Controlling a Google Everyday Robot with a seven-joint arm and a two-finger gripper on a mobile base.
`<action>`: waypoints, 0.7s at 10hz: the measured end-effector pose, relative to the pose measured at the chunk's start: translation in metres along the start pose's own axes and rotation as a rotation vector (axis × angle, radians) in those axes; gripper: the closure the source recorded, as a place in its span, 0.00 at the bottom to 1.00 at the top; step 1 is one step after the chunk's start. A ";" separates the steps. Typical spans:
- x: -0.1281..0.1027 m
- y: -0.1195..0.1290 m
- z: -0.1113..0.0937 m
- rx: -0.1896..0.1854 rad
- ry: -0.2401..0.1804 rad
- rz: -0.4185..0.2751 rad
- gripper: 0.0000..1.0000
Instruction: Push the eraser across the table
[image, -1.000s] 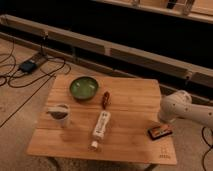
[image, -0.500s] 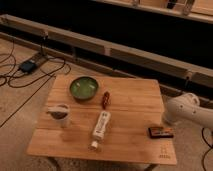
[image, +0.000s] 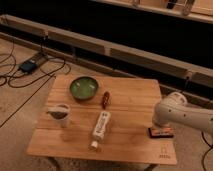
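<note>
**Near edge, lower frame.** The bench (image: 75, 146) shows its plank top, with a small dark logo (image: 163, 154) at the lower-right corner. Just above that logo lies the eraser (image: 161, 132), orange-red on top with dark edges, close to the bench's right edge.

**Hand.** My hand (image: 159, 123) sits at the end of the white arm that enters from the right of the frame, directly over the eraser's far side. Whether it touches the eraser, and whether the hand is clenched or released, I cannot tell.

**Change.** Half a second ago my arm lay farther to the right, off the bench edge and clear of the eraser. It has now swung back left and higher, over the block. The eraser itself has been turned straight over the last second, so I judge the push as already done and the hand as moving away above the block.

**Middle of frame.** A white bottle (image: 101, 126) lies on its side, with a cup (image: 60, 114) to its left. A leftward push would run the eraser towards the bottle.

**Farther up.** A slim red pen-like thing (image: 105, 99) and a green bowl (image: 83, 87) occupy the far half of the bench.

**Upper left.** Cables (image: 30, 67) trail over the floor.
</note>
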 end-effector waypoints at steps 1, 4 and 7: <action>-0.010 0.011 -0.005 0.004 0.008 -0.018 1.00; -0.028 0.029 0.004 -0.012 0.038 -0.061 1.00; -0.030 0.028 0.045 -0.057 0.075 -0.078 1.00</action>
